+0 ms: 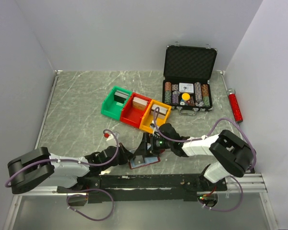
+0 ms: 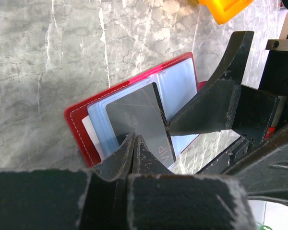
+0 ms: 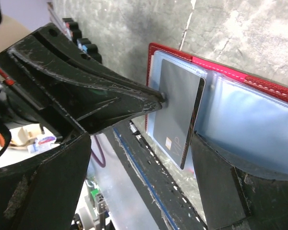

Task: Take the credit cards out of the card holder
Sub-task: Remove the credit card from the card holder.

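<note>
The card holder (image 1: 146, 163) lies open near the table's front edge, dark red with clear sleeves (image 2: 79, 122) (image 3: 259, 84). One grey credit card (image 2: 134, 112) marked VIP sticks partly out of a sleeve, its one edge lifted (image 3: 177, 105). My left gripper (image 1: 134, 157) is shut on the card's side edge (image 2: 135, 138); it also shows in the right wrist view (image 3: 158, 97). My right gripper (image 1: 150, 149) is open over the holder (image 3: 144, 143). One of its fingers (image 2: 201, 112) rests on the sleeve beside the card. Any other cards are hidden.
Green (image 1: 116, 101), red (image 1: 136, 110) and orange (image 1: 155, 115) bins stand just behind the holder. An open black chip case (image 1: 188, 79) is at the back right. A red tool (image 1: 235, 106) lies by the right wall. The black rail (image 1: 149, 181) runs right in front of the holder.
</note>
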Robot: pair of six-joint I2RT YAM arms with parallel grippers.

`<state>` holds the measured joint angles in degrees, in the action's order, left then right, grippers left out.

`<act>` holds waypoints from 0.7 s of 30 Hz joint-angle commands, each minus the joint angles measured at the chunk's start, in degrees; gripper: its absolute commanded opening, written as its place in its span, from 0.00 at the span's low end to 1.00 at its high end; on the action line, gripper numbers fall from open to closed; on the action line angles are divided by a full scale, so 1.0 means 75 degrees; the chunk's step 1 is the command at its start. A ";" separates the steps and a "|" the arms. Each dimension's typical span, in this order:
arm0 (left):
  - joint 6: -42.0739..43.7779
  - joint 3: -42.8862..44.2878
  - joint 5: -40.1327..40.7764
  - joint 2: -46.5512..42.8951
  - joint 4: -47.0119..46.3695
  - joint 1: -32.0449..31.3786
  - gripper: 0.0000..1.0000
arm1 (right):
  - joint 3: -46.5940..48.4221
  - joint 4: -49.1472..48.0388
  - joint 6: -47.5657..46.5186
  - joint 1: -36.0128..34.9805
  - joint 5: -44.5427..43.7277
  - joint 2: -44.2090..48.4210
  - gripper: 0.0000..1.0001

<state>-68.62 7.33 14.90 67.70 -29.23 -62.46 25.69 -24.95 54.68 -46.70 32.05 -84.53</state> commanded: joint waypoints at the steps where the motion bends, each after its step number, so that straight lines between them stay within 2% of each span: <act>1: 0.0055 0.0030 0.0041 0.0161 0.0324 -0.0016 0.01 | -0.0051 -0.1067 0.0292 0.0051 0.0449 0.0126 0.90; 10: 0.0067 -0.0110 0.0123 -0.0202 0.0323 -0.0016 0.01 | -0.0051 -0.1466 0.0433 0.0051 0.0718 -0.0061 0.91; 21: 0.0091 -0.0310 0.0604 -0.2534 0.1752 -0.0016 0.02 | 0.0090 -0.1009 0.0198 0.0051 0.0590 -0.0190 0.91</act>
<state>-68.36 4.89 17.17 52.10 -21.06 -62.46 25.08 -30.48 57.12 -46.37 36.07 -85.08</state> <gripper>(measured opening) 0.021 0.907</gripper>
